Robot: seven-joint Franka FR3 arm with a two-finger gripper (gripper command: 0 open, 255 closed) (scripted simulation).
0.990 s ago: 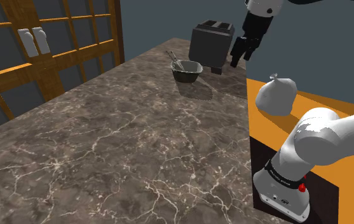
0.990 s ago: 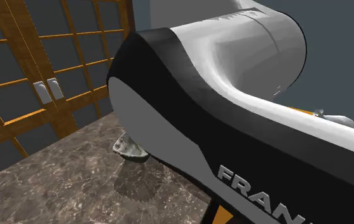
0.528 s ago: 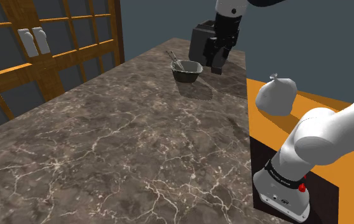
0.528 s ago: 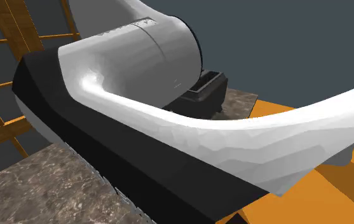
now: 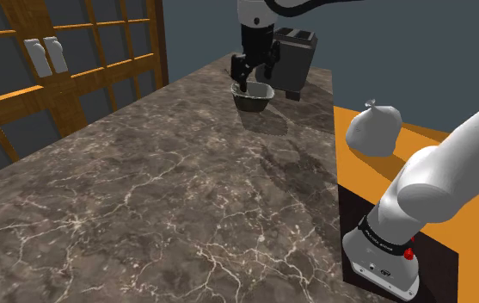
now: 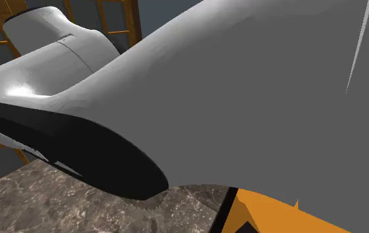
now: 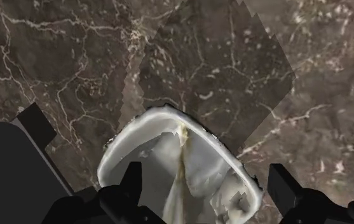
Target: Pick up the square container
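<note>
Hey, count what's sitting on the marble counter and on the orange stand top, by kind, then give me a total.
Square containers: 1, the grey square container, below the open claw
Toasters: 1, the black toaster behind it
White pouch-shaped objects: 1, the white pouch on the orange stand top
Total: 3

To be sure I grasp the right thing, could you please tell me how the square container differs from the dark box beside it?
The square container is low, grey and open-topped; the dark box is taller, near-black with slots on top. The container lies under the open tool; the box stands beside it. Both rest on the marble counter.
</note>
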